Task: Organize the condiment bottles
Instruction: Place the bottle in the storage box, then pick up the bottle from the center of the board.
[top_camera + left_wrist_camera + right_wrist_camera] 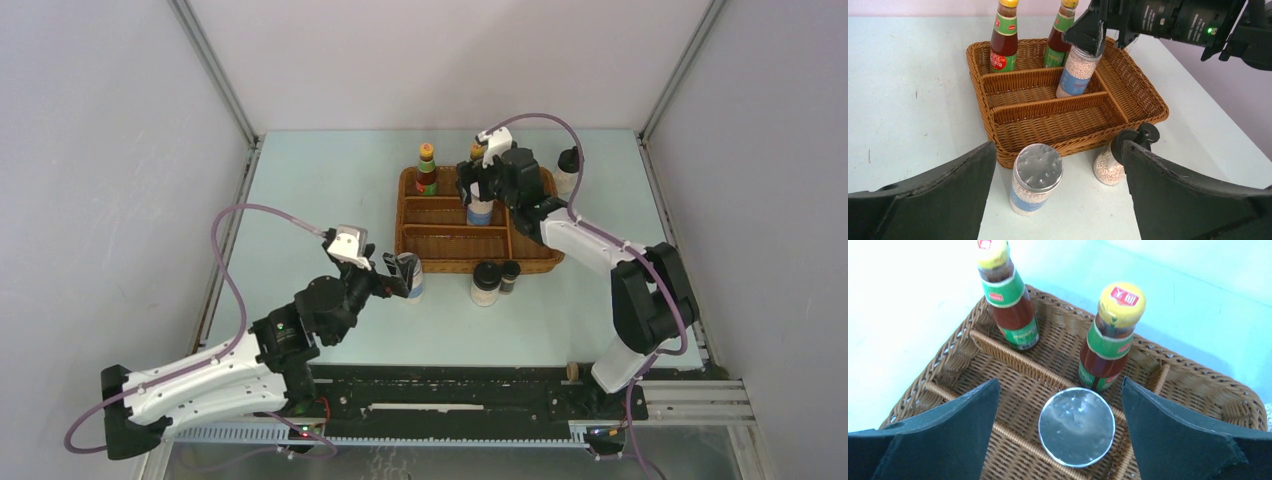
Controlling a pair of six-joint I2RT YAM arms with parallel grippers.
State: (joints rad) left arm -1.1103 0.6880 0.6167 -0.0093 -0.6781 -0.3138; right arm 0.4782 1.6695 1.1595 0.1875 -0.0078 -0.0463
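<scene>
Right hand (1058, 392) hangs over the wicker tray (1198, 377) with its fingers spread wide, one on each side of a silver-topped shaker (1076, 426) and a clear gap on both sides, so nothing is gripped. That shaker stands on its base in the tray's middle compartment, long axis vertical, silver lid facing straight up at the hand. Just behind it, past a woven divider, two dark sauce bottles (1007, 295) (1110, 335) stand upright in the back compartment, yellow caps up. The left hand (1058, 145) is also spread wide and empty, high over the surface (320, 200) in front of the tray. Between its fingers and a little ahead of them stands the second shaker (1037, 177), upright, lid up, outside the tray's front rim. To its right on the surface stand a white black-capped bottle (485, 283) and a tiny dark one (509, 276), side by side; another black-capped bottle (568, 170) stands beyond the tray's right end.
</scene>
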